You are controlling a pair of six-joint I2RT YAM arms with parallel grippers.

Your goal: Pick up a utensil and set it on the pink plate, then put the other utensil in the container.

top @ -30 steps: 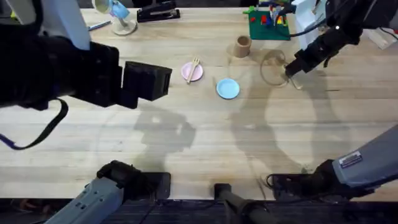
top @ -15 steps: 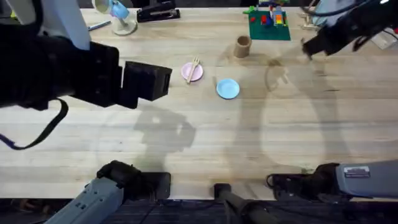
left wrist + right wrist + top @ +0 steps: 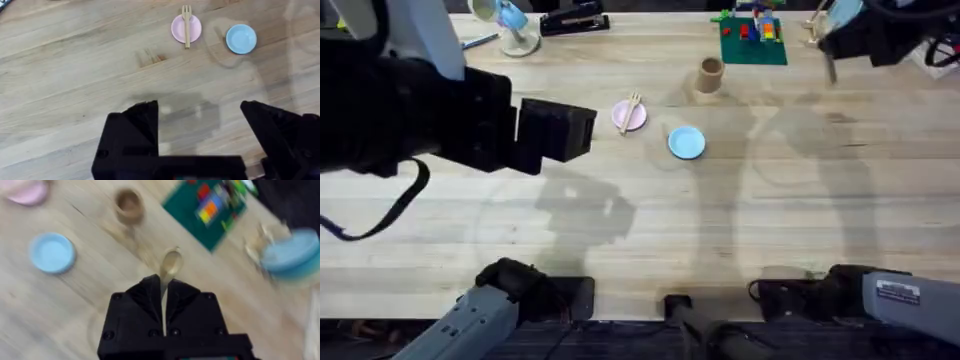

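The wooden fork [image 3: 633, 106] lies across the pink plate [image 3: 625, 118]; the left wrist view shows the same fork [image 3: 186, 25] on the plate [image 3: 179, 31]. My left gripper [image 3: 558, 131] hovers left of the plate and above the table, open and holding nothing [image 3: 200, 117]. My right gripper [image 3: 831, 44] is raised at the back right, right of the tan container [image 3: 710, 73]. It is shut on the wooden spoon [image 3: 170, 264], whose bowl sticks out past the fingertips. The container [image 3: 129, 204] stands upright.
A light blue plate [image 3: 686, 142] lies to the right of the pink plate and in front of the container. A green board with coloured bricks [image 3: 752, 36] sits at the back, behind the container. A stapler [image 3: 573, 20] and a small lamp-like item [image 3: 515, 30] stand at the back left.
My right gripper has lifted off the table near the middle right and moved up and toward the back right with the spoon. The left arm has stayed put.
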